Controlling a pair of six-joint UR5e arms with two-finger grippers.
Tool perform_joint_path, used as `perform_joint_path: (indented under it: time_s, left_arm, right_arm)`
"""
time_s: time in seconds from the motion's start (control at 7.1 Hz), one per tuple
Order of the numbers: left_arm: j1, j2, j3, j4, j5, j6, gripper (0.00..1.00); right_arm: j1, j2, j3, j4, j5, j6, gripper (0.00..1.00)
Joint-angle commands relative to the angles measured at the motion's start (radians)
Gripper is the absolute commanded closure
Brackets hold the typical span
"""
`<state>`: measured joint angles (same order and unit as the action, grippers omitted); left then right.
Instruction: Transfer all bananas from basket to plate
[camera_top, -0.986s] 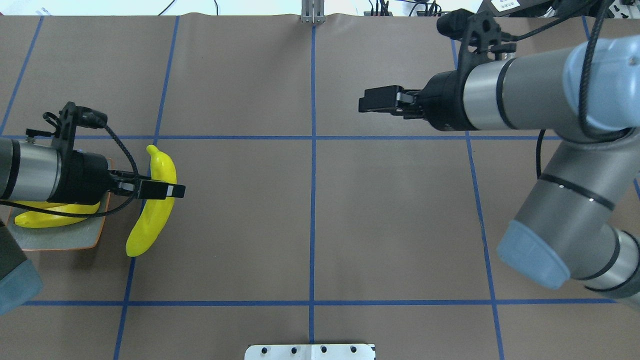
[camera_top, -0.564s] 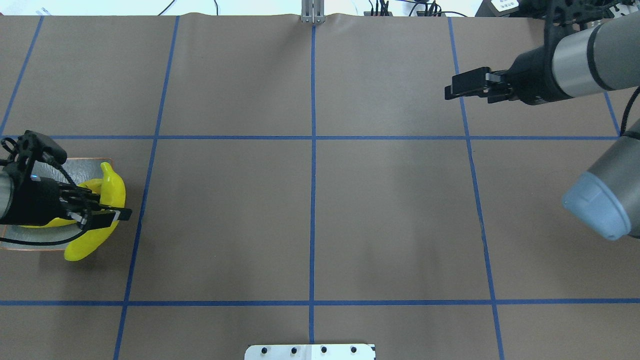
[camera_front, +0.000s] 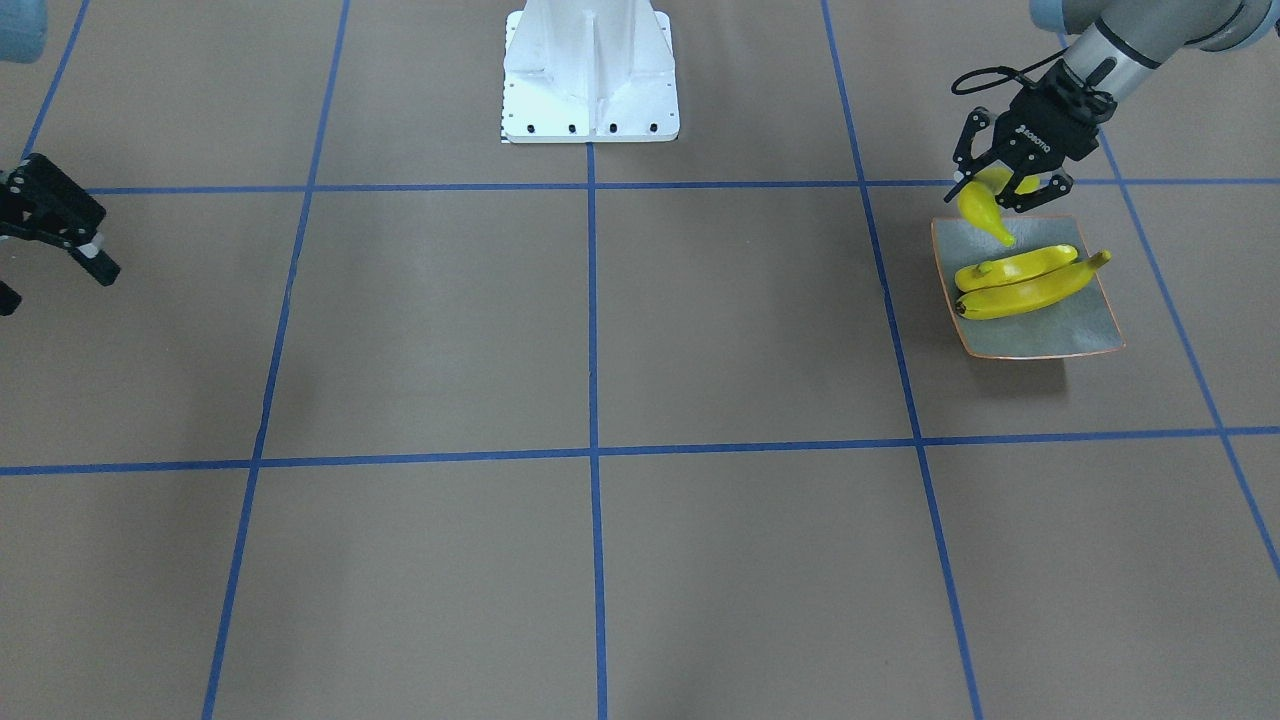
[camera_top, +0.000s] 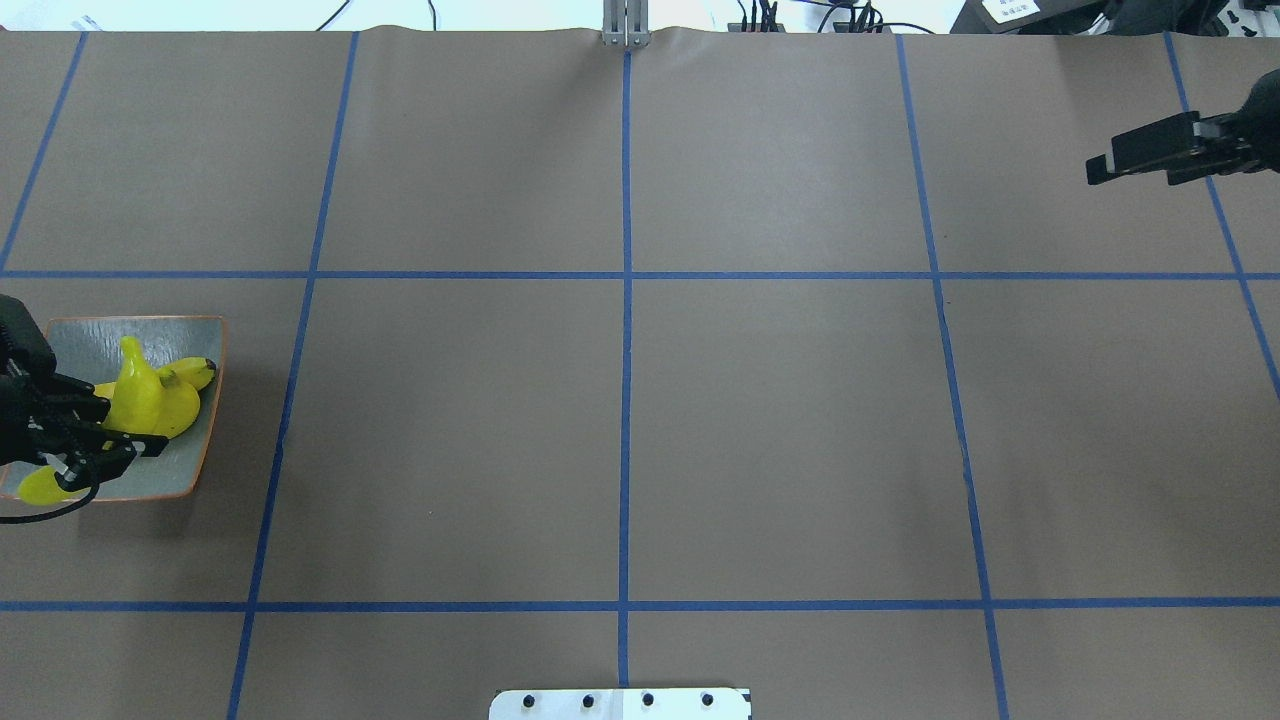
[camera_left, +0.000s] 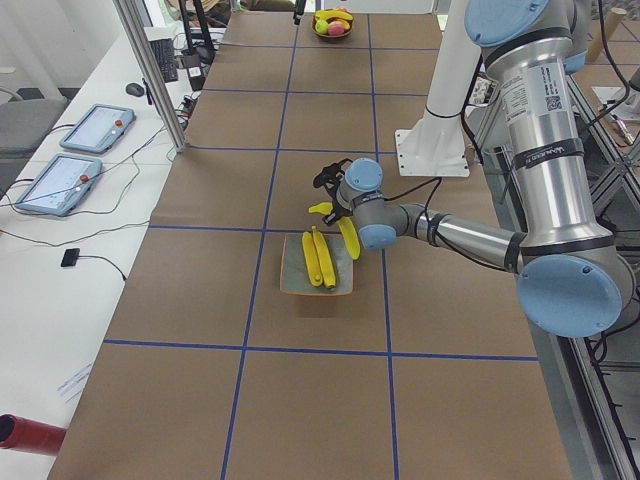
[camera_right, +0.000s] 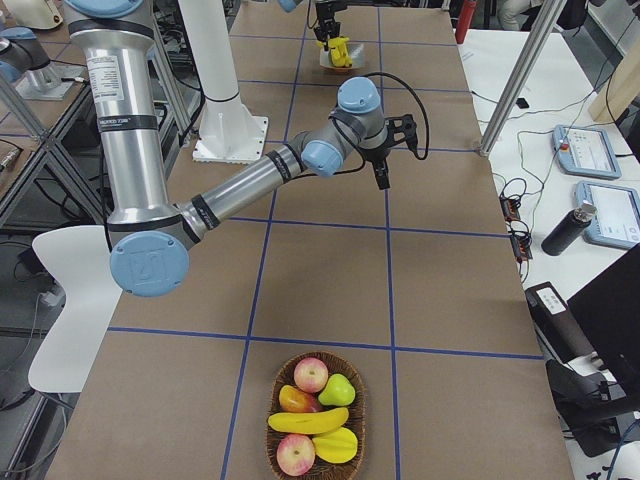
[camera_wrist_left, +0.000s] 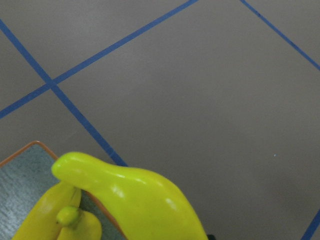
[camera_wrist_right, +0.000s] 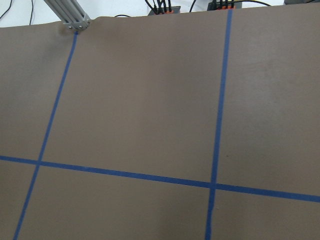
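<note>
My left gripper (camera_front: 1005, 190) is shut on a yellow banana (camera_front: 983, 207) and holds it tilted over the near edge of the grey-green plate (camera_front: 1060, 335). Two more bananas (camera_front: 1018, 280) lie side by side on the plate. In the overhead view the held banana (camera_top: 140, 400) covers part of them, with the left gripper (camera_top: 100, 432) at the plate (camera_top: 85, 335). The left wrist view shows the held banana (camera_wrist_left: 145, 197) close up. One banana (camera_right: 308, 421) lies in the basket (camera_right: 270, 435). My right gripper (camera_front: 55, 280) is open and empty, far from both.
The basket also holds apples (camera_right: 311, 375) and a pear (camera_right: 341, 390); it sits at the table's end on my right. The white robot base (camera_front: 590, 75) stands mid-table at my side. Blue tape lines cross the brown table.
My left gripper has carried the banana leftward from beside the plate to over it. My right arm has drawn back to the right, towards the table's far right.
</note>
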<state>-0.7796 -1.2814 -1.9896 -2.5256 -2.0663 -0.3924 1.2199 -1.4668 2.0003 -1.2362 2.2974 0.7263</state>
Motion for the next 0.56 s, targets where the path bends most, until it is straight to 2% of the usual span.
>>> perform_joint_path:
  time_s: [0.0, 0.42]
  left_arm:
    - [-0.001, 0.013, 0.069, -0.053, 0.044, 0.069, 1.00]
    - [-0.001, -0.013, 0.124, -0.076, 0.048, 0.069, 0.98]
  right_arm:
    - [0.058, -0.021, -0.035, 0.000, 0.028, -0.069, 0.00]
    - [0.090, -0.067, -0.046, -0.002, 0.028, -0.146, 0.00]
